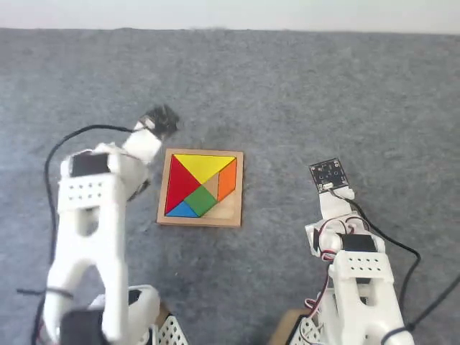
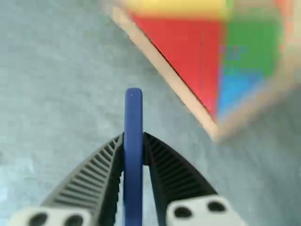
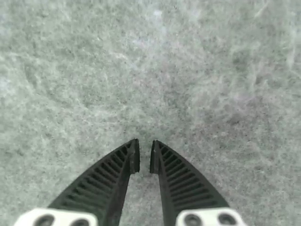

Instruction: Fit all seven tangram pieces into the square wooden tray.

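The square wooden tray (image 1: 236,188) lies mid-table and holds a yellow triangle (image 1: 202,166), a red triangle (image 1: 177,190), a green square (image 1: 200,199), a small blue triangle (image 1: 182,210) and an orange parallelogram (image 1: 227,180). Bare wood shows at its near right corner. My left gripper (image 2: 133,139) is shut on a dark blue piece (image 2: 133,117), held edge-on over the carpet just off the tray's corner (image 2: 214,127). The left arm (image 1: 108,180) stands left of the tray. My right gripper (image 3: 143,156) hangs over bare carpet with its fingers nearly together and nothing between them; the right arm (image 1: 338,208) is right of the tray.
Grey carpet (image 1: 302,100) covers the whole table. A black cable (image 1: 54,162) loops off the left arm and another (image 1: 402,248) trails from the right arm. Free room lies behind the tray and between the tray and the right arm.
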